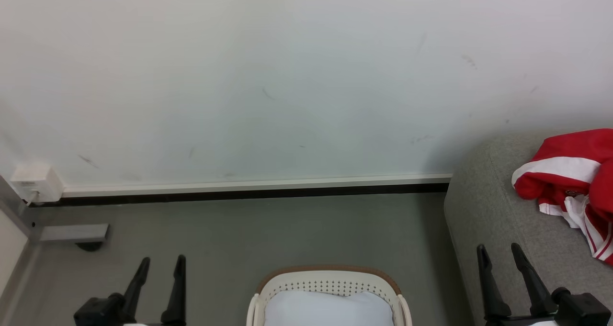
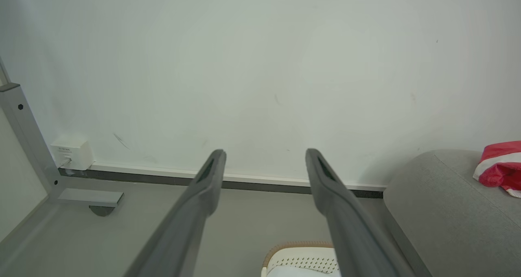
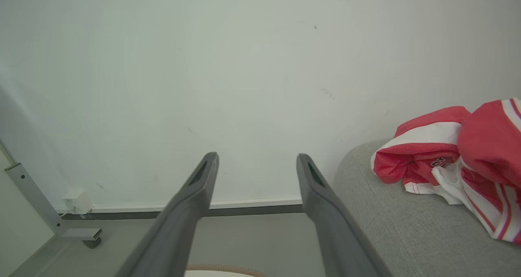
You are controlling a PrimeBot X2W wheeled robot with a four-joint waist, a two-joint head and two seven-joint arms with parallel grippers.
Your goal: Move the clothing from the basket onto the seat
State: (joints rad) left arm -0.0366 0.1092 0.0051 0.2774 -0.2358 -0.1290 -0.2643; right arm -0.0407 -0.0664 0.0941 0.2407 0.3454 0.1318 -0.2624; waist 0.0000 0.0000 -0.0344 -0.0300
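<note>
The red and white clothing [image 1: 572, 182] lies crumpled on the grey seat [image 1: 483, 206] at the right edge of the head view; it shows too in the left wrist view [image 2: 500, 167] and right wrist view [image 3: 452, 155]. The cream basket [image 1: 330, 284] stands on the floor at bottom centre, holding a plain white pad [image 1: 328, 309]. My left gripper [image 1: 161, 264] is open at the lower left, left of the basket. My right gripper [image 1: 499, 252] is open at the lower right, over the seat's front part. Nothing is between either pair of fingers.
A white wall with a pale skirting strip [image 1: 254, 185] runs behind the grey floor [image 1: 268, 230]. A white socket box [image 1: 36, 183] sits at the wall's foot on the left, beside a grey metal frame leg with a caster [image 1: 76, 235].
</note>
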